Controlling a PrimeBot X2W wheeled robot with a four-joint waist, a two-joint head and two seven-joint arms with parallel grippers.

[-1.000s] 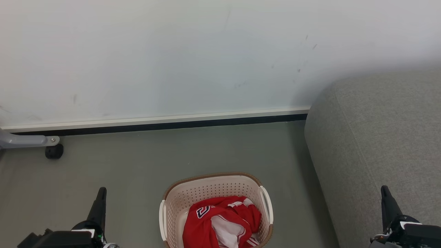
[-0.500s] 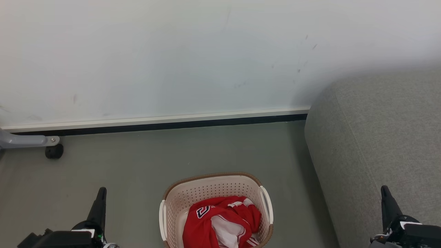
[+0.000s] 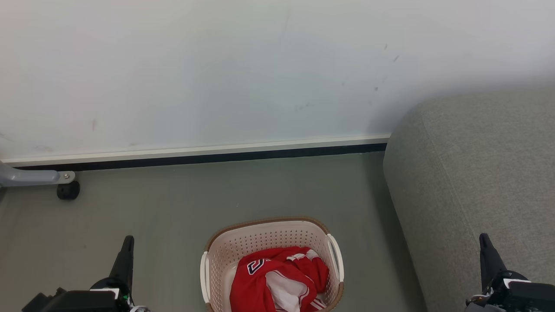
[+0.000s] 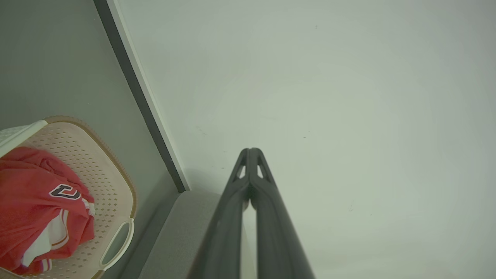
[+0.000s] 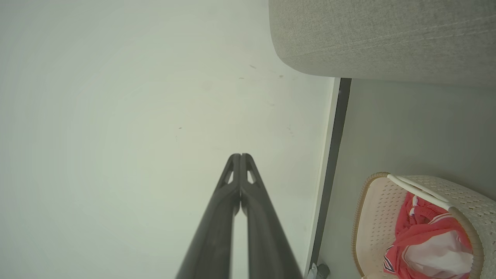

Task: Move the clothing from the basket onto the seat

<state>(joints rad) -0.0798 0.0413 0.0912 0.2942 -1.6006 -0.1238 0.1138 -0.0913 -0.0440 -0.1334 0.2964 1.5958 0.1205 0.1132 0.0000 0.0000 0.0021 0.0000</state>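
We've got the clothing (image 3: pixel 277 281) bunched in the basket (image 3: pixel 264 236) on the floor (image 3: pixel 173 203), with the seat (image 3: pixel 477 173) just off to its right. Our left gripper (image 3: pixel 128 240) and right gripper (image 3: pixel 484 238) flank the basket, both pressed fully closed and holding nothing. The risk here: the garments lie tangled, so a grab could drag the light basket along or lift only one piece.
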